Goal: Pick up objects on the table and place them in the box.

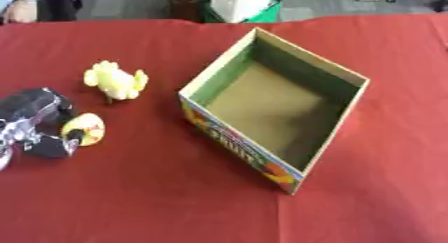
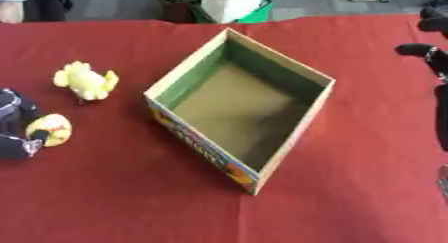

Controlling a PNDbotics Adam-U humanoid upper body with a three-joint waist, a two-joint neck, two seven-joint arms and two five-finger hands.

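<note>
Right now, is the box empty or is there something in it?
Empty. The box stands open at the top and only its bare brown floor shows inside. The yellow toy lies outside it on the red tablecloth.

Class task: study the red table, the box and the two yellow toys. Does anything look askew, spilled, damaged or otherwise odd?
Little stands out. The box sits turned at an angle to the table edge, open and seemingly empty. The yellow plush toy lies apart on the cloth; a second yellow object is at the left robot hand. Nothing looks spilled or damaged.
</note>
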